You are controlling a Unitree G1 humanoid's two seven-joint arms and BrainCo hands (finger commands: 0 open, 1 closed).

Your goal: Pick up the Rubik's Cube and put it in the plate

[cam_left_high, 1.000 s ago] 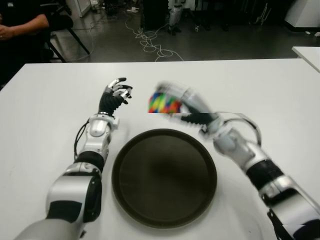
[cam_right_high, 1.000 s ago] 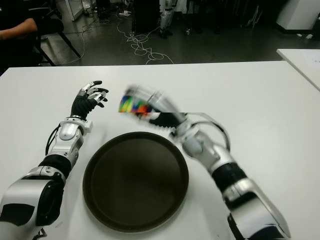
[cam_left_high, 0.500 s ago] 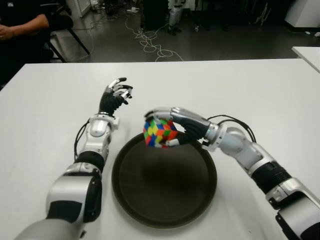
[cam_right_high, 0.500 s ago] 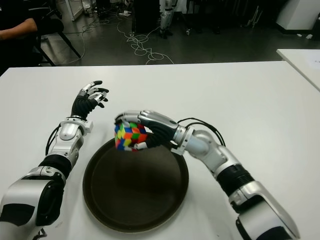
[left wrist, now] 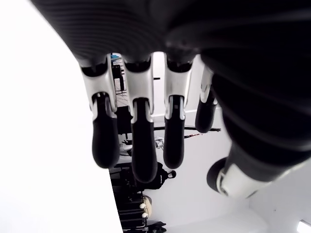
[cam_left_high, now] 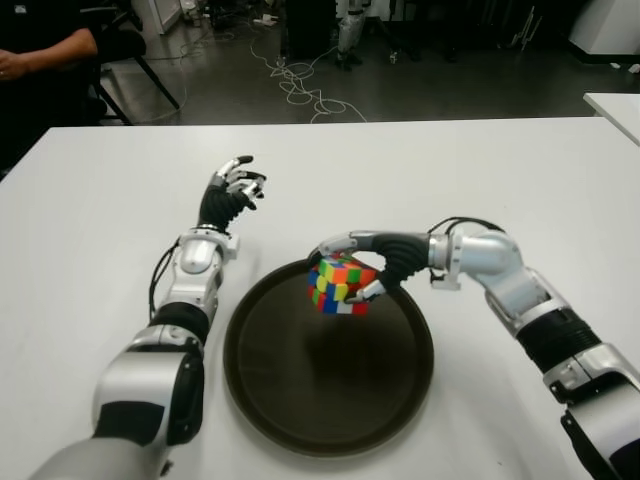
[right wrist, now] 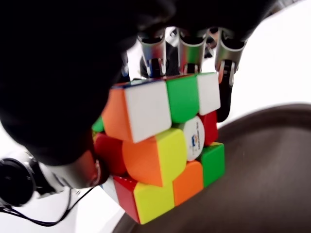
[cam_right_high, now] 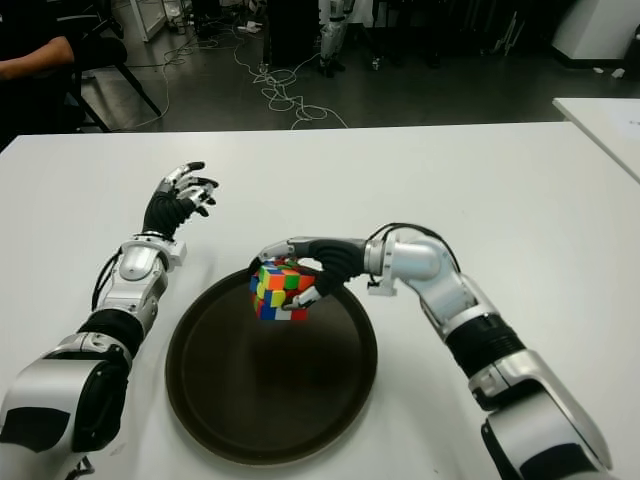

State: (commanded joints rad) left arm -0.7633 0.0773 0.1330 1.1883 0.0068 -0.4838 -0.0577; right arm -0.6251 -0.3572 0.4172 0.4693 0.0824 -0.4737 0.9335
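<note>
**Cube brought down over the plate, not yet let go**

Left eye view: the right hand is clamped on the multicoloured Rubik's Cube, fingers over its top and thumb on its near side. A second ago the cube was a blur above the white counter behind the plate; half a second ago it hung at the far rim; now it sits lower and further in, over the far part of the round dark-brown plate. Whether its bottom corner already touches the plate floor cannot be told here. The left hand shows raised beside the plate, on its left, unchanged across the three moments, fingers loosely spread and holding nothing.

Right eye view: the same arrangement, with the cube inside the plate's outline near the far rim. A person's arm shows at the far left corner, beyond the counter.

Left wrist view: the left hand's fingers hang apart, with nothing between them.

Right wrist view: the fingers wrap the cube's far side, and the cube is tilted, one lower corner close to the plate's dark surface.

The carry looks finished; what seems left is to settle the cube and release it. Being tilted, it may tip onto a face when freed.
</note>
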